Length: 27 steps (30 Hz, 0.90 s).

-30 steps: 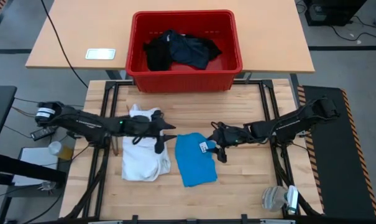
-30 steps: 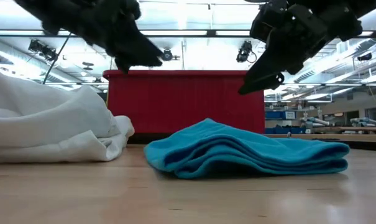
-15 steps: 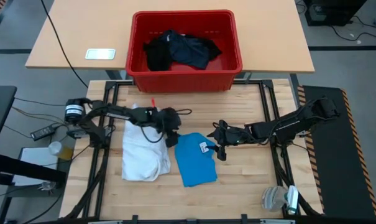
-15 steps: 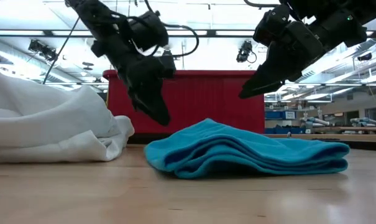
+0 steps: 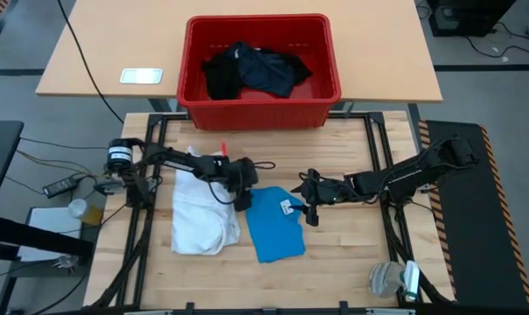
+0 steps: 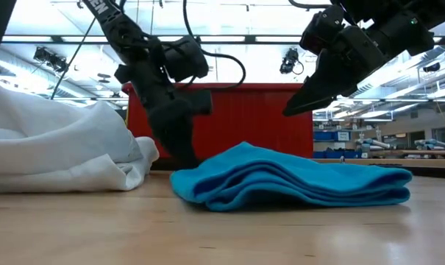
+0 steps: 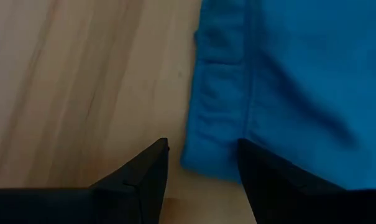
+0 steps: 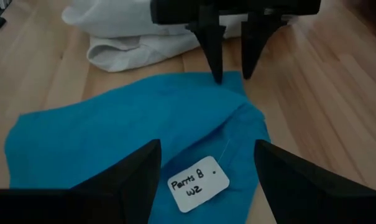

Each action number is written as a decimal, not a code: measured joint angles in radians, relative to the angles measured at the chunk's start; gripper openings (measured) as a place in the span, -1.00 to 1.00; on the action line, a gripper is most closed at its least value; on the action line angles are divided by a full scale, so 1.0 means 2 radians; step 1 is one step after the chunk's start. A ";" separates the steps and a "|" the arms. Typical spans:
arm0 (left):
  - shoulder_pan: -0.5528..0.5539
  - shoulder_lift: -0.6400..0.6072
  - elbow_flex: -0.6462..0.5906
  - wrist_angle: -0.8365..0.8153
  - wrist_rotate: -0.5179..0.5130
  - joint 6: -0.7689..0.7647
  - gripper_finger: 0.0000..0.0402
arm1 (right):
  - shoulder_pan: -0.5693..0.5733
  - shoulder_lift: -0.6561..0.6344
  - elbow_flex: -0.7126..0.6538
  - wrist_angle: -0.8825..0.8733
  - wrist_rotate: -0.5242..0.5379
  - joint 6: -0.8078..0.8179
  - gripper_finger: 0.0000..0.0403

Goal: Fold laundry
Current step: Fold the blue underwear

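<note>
A small bright blue piece (image 5: 275, 225) lies flat on the wooden table, a white tag (image 8: 198, 183) on its far right part. Left of it lies a crumpled white shirt (image 5: 201, 214). My left gripper (image 5: 244, 199) is open and points steeply down at the blue piece's far left corner (image 7: 203, 158), one finger on each side of it. My right gripper (image 5: 310, 213) hangs open above the tagged far right part (image 8: 206, 146) and touches nothing. Black garments (image 5: 255, 70) lie in a red crate. My left gripper's open fingers (image 7: 147, 171) stand astride the blue piece's far left corner (image 8: 232, 79), slanting down from the table's left. I cannot tell whether they touch the cloth. The piece lies flat on the table.
The red crate (image 5: 260, 112) stands on a second table beyond the far edge. A white flat device (image 5: 141, 76) lies on that table's left. Black frame rails (image 5: 156, 144) run along the worktable's sides. A crumpled clear object (image 5: 388, 278) sits at the near right corner.
My left gripper has left the spot over the white shirt, gone down and toward the table's right, and tipped from nearly level to steeply downward at the blue piece's far left corner. Its fingers have stayed open. The cloth has not moved.
</note>
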 joint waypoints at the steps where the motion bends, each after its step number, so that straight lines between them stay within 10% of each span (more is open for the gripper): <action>1: -0.001 0.003 0.000 0.002 -0.002 0.006 -0.04 | 0.000 0.000 0.000 0.000 0.000 0.000 0.30; 5: -0.016 0.004 0.000 0.002 -0.022 0.040 -0.18 | 0.001 0.000 0.000 0.000 0.004 0.000 0.29; 11: -0.033 0.001 0.000 -0.001 -0.037 0.065 -0.91 | 0.001 0.000 0.000 -0.002 0.004 0.002 0.22; 27: -0.036 -0.074 -0.001 -0.034 -0.040 0.117 -0.99 | -0.047 0.020 -0.052 -0.006 -0.007 0.009 0.09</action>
